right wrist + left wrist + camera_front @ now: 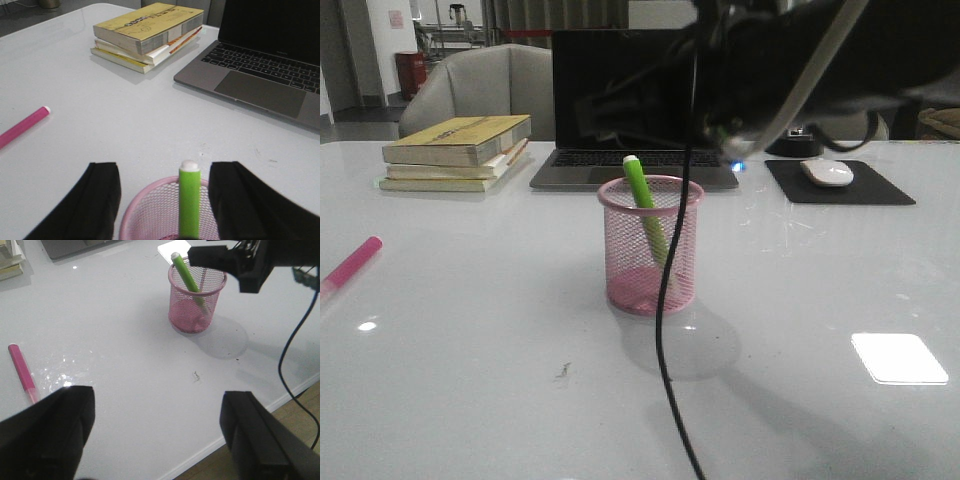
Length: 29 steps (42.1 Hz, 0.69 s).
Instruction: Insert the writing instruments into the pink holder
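The right claw [190,200] hangs part open right over the pink mesh holder [651,245], its two black fingers [87,205] spread either side of the lime green marker [189,200], which touches neither of them. That marker stands inside the cup, leaning against the rim, whitish tip poking up between the spread fingers (in the front view [645,205] it slants from the rim down toward the cup's base). The left claw [155,440] is open wide, holding nothing, poised above bare white table [125,365] with the holder well ahead of it. The magenta pink marker [22,372] lies flat on the table just off the left claw's outer finger [47,435], far out from the cup and from the right claw; the front view shows it [350,265] at the table's left edge. Beyond the right claw sit an open laptop [265,60] and a stack of books [147,32], and a white mouse [827,172] rests on a black mouse pad [840,185] off to its outer side.
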Motion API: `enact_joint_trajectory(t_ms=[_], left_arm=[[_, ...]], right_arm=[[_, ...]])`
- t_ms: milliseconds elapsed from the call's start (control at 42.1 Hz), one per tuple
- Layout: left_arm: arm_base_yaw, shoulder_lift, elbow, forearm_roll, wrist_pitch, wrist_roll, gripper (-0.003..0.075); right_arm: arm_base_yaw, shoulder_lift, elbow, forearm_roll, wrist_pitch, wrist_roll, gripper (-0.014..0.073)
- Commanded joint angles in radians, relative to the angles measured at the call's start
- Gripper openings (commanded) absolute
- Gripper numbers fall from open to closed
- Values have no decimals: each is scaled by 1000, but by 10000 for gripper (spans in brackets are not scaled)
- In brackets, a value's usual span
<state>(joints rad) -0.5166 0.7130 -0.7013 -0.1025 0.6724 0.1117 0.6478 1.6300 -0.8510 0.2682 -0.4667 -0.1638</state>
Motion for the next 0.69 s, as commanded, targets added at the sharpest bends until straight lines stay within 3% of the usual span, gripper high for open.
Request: enact_joint_trajectory(t_ms=[0,95,380,666], left_arm=[[-8,4,-27,-10,-71,0,559],[-8,4,-27,-10,-71,0,559],[-8,4,-27,-10,-71,0,559],[-8,4,-27,-10,-71,0,559]], right_arm=[[-16,-180,-24,-11,112,-51,497],[-52,-314,-24,-11,333,-110,497],[-242,-656,-24,-21,968,-114,497],[-289,-786,-2,-101,1324,-113,497]])
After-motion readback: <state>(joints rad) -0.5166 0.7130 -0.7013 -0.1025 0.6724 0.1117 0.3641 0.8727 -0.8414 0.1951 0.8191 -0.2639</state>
